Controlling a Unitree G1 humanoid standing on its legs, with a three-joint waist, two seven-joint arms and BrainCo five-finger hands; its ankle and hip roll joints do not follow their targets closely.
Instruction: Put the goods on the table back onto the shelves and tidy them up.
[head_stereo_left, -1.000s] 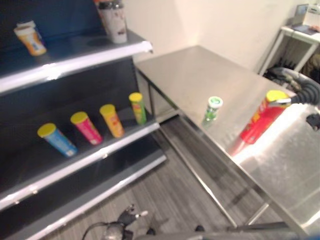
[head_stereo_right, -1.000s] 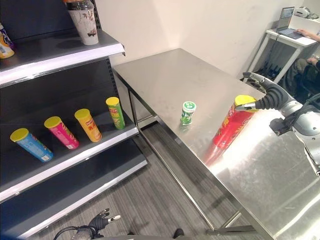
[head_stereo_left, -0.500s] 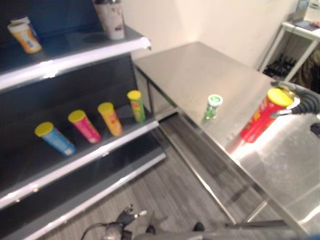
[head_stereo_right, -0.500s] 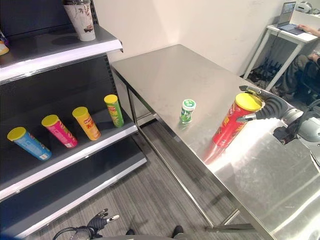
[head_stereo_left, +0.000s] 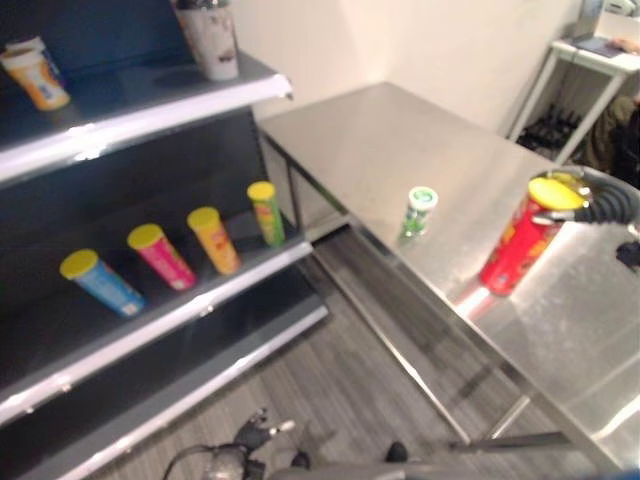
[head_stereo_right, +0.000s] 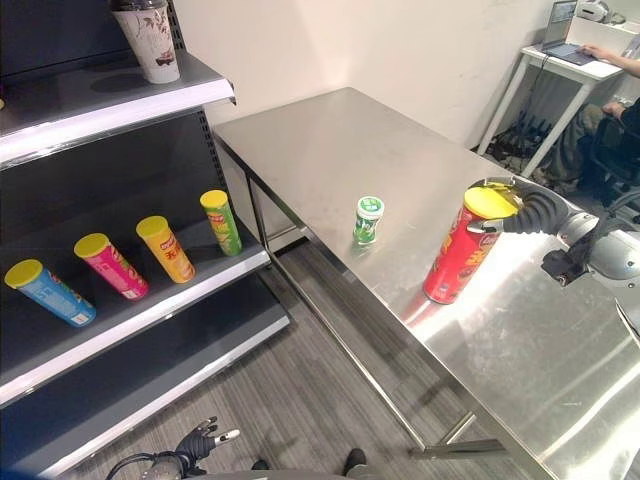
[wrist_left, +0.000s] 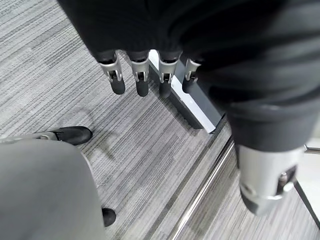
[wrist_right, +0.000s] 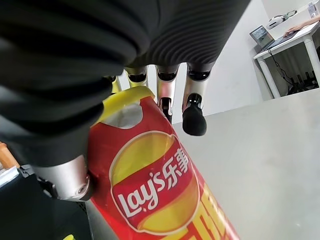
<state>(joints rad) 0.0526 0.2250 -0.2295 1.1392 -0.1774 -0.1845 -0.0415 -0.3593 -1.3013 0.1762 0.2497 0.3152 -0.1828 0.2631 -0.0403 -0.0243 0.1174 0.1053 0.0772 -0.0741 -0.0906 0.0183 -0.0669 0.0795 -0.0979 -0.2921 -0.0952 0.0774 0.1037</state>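
Right hand (head_stereo_right: 520, 208) is gripping the top of the red chip canister (head_stereo_right: 457, 248), which is standing on the steel table (head_stereo_right: 330, 150). A small green-capped bottle (head_stereo_right: 367, 220) is standing nearby. Left hand (wrist_left: 145, 75) is hanging with fingers relaxed, holding nothing.

The stainless-steel table (head_stereo_right: 330, 150) carries a tall red cylindrical can with a yellow lid (head_stereo_right: 458, 247), upright near the front edge, and a small green-and-white bottle (head_stereo_right: 367, 219) to its left. The dark shelf unit's middle shelf (head_stereo_right: 150, 310) holds four yellow-lidded tubes: blue (head_stereo_right: 48, 292), pink (head_stereo_right: 110, 265), orange (head_stereo_right: 165, 247), green (head_stereo_right: 220, 221). A patterned paper cup (head_stereo_right: 148, 40) stands on the upper shelf (head_stereo_right: 110, 100).
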